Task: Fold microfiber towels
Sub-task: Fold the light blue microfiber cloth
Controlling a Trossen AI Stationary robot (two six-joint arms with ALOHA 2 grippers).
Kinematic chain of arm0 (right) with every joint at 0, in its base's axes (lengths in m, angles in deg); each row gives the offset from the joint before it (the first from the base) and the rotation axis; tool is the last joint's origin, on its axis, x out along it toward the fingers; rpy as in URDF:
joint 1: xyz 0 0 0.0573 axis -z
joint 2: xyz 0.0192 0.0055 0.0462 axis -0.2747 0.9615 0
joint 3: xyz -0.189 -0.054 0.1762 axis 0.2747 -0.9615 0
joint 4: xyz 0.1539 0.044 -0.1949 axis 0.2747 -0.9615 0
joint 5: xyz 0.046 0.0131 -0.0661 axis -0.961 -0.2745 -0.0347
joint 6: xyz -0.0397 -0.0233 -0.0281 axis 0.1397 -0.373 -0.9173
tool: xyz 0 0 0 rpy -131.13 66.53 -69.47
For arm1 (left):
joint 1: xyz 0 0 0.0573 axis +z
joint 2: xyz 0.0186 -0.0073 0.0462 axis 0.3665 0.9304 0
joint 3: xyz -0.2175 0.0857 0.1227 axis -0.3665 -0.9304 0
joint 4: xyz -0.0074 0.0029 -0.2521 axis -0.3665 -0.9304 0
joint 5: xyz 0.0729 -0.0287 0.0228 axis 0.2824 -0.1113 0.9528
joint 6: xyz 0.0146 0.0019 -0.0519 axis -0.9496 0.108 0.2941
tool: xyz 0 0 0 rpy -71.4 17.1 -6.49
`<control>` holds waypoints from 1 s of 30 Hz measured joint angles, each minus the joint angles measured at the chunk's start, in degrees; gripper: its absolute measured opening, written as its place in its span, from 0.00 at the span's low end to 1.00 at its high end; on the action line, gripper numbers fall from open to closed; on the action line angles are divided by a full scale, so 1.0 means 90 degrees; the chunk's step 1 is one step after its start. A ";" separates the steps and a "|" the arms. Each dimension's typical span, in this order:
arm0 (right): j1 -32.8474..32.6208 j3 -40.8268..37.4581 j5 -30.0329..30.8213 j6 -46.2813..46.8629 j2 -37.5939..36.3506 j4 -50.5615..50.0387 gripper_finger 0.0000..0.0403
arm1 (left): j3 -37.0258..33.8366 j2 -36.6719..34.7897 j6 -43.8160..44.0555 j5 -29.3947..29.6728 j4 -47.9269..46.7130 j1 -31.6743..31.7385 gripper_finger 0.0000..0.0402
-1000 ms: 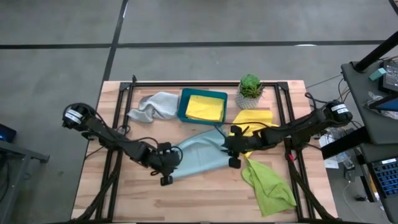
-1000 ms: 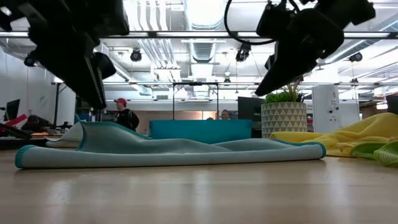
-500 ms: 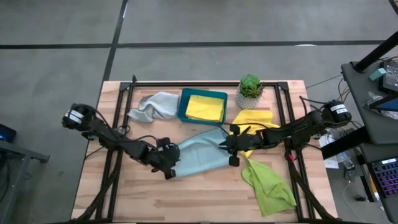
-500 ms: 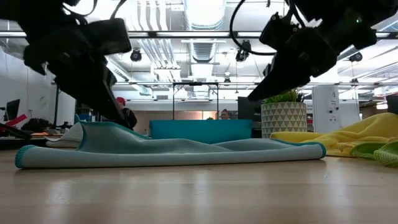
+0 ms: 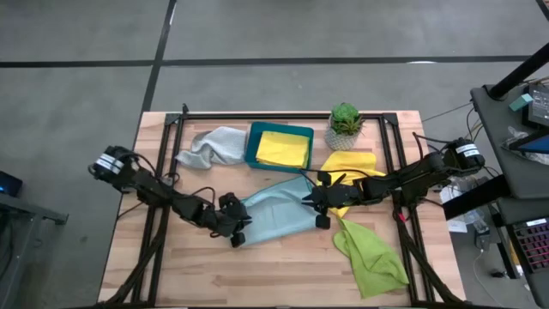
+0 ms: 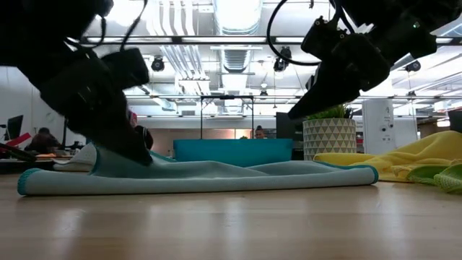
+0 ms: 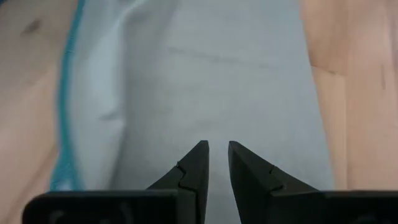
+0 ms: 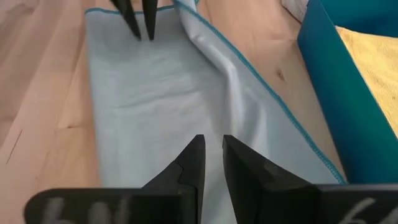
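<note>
Light blue towel (image 5: 276, 211): lies folded, long and narrow, mid-desk, slanting from the left-front toward the tray; its teal hem runs down one long side in the right wrist view (image 8: 149, 106).
Left gripper (image 5: 241, 232): down at the towel's left-front end, low over the cloth; fingers nearly closed, a thin gap between the tips, nothing pinched (image 7: 214, 163).
Right gripper (image 5: 312, 202): at the towel's opposite end, raised clear of the cloth in the low view (image 6: 299, 108); fingers a narrow slit apart, holding nothing (image 8: 211, 168).
Yellow towel in tray (image 5: 283, 148): lies flat inside the teal tray (image 5: 250, 144), near the desk's rear edge, centre.
Second yellow towel (image 5: 352, 161): on the desk right of the tray, in front of the potted plant (image 5: 345, 120); the right arm crosses over its front part.
Grey towel (image 5: 210, 146): crumpled near the rear-left corner, just beside the tray's left wall.
Lime green towel (image 5: 371, 256): bunched toward the front-right corner, trailing to the front edge; its rear tip is near the right gripper.
Desk (image 5: 171, 270): bare wood along the whole front edge left of the green towel, and along the left edge in front of the grey towel.
Tight spots: rear edge is filled by grey towel, tray and plant in a row; blue towel's rear end sits close to the tray's front wall.
Background: people show far beyond the desk in the low view (image 6: 43, 137).
</note>
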 joint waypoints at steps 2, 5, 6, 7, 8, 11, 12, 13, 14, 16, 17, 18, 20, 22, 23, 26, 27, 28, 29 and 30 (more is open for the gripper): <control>0.0000 0.0000 0.0000 0.0038 0.0000 0.0034 0.12 | 0.0117 0.0280 0.0004 -0.0243 -0.0045 0.0000 0.12; 0.0000 0.0007 0.0000 0.0108 0.0002 0.0075 0.12 | 0.0271 0.0552 0.0009 -0.0594 0.0065 0.0000 0.12; 0.0000 0.0007 -0.0002 0.0108 0.0000 0.0096 0.12 | 0.0290 0.0584 0.0013 -0.0697 0.0064 0.0000 0.12; 0.0000 0.0007 0.0000 0.0108 0.0002 0.0099 0.12 | 0.0306 0.0607 0.0053 -0.0848 0.0061 0.0000 0.12; 0.0000 0.0007 0.0000 0.0108 0.0002 0.0097 0.12 | 0.0321 0.0612 0.0137 -0.1009 0.0061 0.0002 0.12; 0.0000 0.0007 0.0000 0.0108 0.0002 0.0098 0.12 | 0.0318 0.0467 0.0328 -0.1503 -0.0289 -0.0016 0.12; 0.0000 0.0007 0.0000 0.0108 0.0002 0.0097 0.12 | 0.0320 0.0404 0.0371 -0.1634 -0.0464 -0.0034 0.12; 0.0000 0.0007 0.0000 0.0108 0.0002 0.0099 0.12 | 0.0321 0.0324 0.0425 -0.1735 -0.0652 -0.0055 0.12; 0.0000 0.0007 0.0000 0.0106 0.0002 0.0097 0.12 | 0.0319 0.0244 0.0456 -0.1790 -0.0863 -0.0085 0.12; 0.0000 0.0007 0.0000 0.0105 0.0002 0.0099 0.12 | 0.0312 0.0076 0.0461 -0.1847 -0.1212 -0.0120 0.12; 0.0000 0.0007 0.0000 0.0105 0.0002 0.0113 0.12 | 0.0311 -0.0022 0.0459 -0.1874 -0.1404 -0.0133 0.12; 0.0000 0.0007 0.0000 0.0104 0.0003 0.0161 0.12 | 0.0306 -0.0121 0.0458 -0.1901 -0.1605 -0.0136 0.12; 0.0000 0.0007 0.0000 0.0104 0.0005 0.0297 0.12 | 0.0292 -0.0367 0.0457 -0.1913 -0.2088 -0.0136 0.12; 0.0000 0.0007 0.0000 0.0103 0.0005 0.0430 0.12 | 0.0276 -0.0588 0.0458 -0.1915 -0.2484 -0.0136 0.12; 0.0000 0.0007 -0.0002 0.0102 0.0005 0.0492 0.12 | 0.0271 -0.0696 0.0457 -0.1918 -0.2634 -0.0136 0.12; 0.0000 0.0007 -0.0002 0.0107 0.0005 0.0681 0.12 | 0.0265 -0.1011 0.0457 -0.1863 -0.2919 -0.0136 0.12; 0.0000 0.0007 -0.0002 0.0115 0.0005 0.0712 0.12 | 0.0274 -0.1087 0.0457 -0.1842 -0.2956 -0.0136 0.12; 0.0000 0.0007 -0.0003 0.0139 0.0005 0.0749 0.12 | 0.0272 -0.1157 0.0457 -0.1820 -0.3026 -0.0136 0.12; 0.0000 0.0007 -0.0002 0.0149 0.0005 0.0789 0.12 | 0.0270 -0.1206 0.0453 -0.1805 -0.3055 -0.0136 0.12; 0.0000 0.0007 -0.0005 0.0158 0.0005 0.0822 0.12 | 0.0270 -0.1257 0.0424 -0.1801 -0.3042 -0.0136 0.12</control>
